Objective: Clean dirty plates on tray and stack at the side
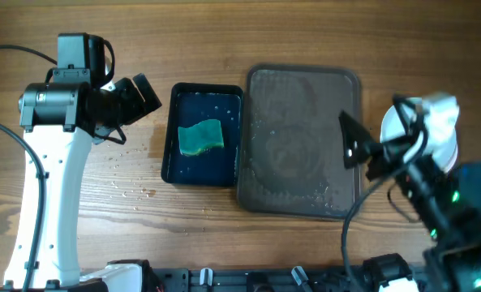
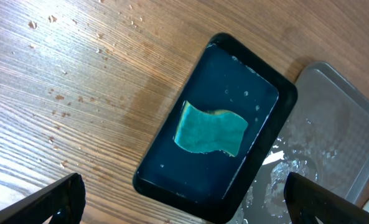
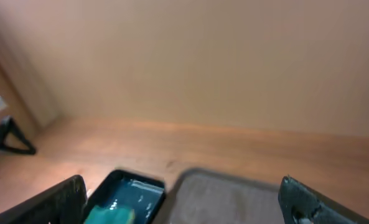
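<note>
In the overhead view we locate the white plates [image 1: 392, 123] just right of the grey tray [image 1: 301, 89], largely covered by the right arm; we cannot count them. The right gripper [image 1: 355, 142] hangs over the tray's right edge, fingers spread, holding nothing. The left gripper [image 1: 139, 96] sits left of the black basin [image 1: 171, 138], likewise spread and empty. The left wrist view resolves water [image 2: 284, 167] pooled on the tray and the green sponge [image 2: 210, 129] inside the basin. The right wrist view is blurred.
</note>
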Robot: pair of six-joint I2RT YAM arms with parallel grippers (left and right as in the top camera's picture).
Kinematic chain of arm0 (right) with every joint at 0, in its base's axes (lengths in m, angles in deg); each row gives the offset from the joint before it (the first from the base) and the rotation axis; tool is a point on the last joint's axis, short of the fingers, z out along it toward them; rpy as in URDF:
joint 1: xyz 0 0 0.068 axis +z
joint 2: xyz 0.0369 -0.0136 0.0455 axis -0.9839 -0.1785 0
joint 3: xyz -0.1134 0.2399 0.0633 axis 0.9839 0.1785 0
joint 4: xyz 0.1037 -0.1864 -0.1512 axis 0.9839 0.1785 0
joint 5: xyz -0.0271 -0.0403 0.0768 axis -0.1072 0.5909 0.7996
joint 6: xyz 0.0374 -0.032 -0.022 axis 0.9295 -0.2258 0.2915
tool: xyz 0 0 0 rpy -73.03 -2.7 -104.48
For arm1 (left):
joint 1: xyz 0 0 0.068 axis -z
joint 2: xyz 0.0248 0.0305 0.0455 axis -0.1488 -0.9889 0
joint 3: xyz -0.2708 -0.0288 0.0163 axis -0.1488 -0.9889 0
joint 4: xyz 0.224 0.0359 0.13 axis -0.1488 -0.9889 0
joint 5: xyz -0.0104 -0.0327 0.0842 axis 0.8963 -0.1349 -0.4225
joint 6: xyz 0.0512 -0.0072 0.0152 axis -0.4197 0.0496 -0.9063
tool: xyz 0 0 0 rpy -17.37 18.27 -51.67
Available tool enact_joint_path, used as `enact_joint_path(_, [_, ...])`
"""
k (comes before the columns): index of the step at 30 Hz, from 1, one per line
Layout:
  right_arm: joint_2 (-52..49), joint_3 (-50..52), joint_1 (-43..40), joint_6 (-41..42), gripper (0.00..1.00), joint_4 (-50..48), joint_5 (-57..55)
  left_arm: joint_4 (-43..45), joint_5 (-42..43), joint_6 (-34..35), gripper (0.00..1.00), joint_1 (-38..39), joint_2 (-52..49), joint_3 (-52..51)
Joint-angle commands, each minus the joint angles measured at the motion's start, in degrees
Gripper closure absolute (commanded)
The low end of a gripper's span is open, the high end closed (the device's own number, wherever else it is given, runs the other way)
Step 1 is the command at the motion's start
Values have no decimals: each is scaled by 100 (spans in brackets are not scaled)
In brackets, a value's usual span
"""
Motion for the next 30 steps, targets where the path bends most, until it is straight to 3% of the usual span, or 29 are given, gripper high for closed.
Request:
enact_joint_path(1, [973, 1499, -205, -122, 0, -586, -492, 24, -79, -28, 0, -46, 28, 11])
enact_joint_path(8, [2892, 3803, -238, -120, 0, -1744, -584, 24, -79, -28, 0, -46, 28, 11])
enact_joint_path(14, [3390, 5077, -243, -101, 0, -3235, -579, 24, -79, -28, 0, -46, 28, 11])
enact_joint_path(19, [3388, 5097, -243, -107, 0, -2433, -581, 24, -79, -28, 0, -46, 28, 11])
enact_joint_path(30, [3303, 5097, -243, -109, 0, -2468, -584, 24, -79, -28, 0, -46, 28, 11])
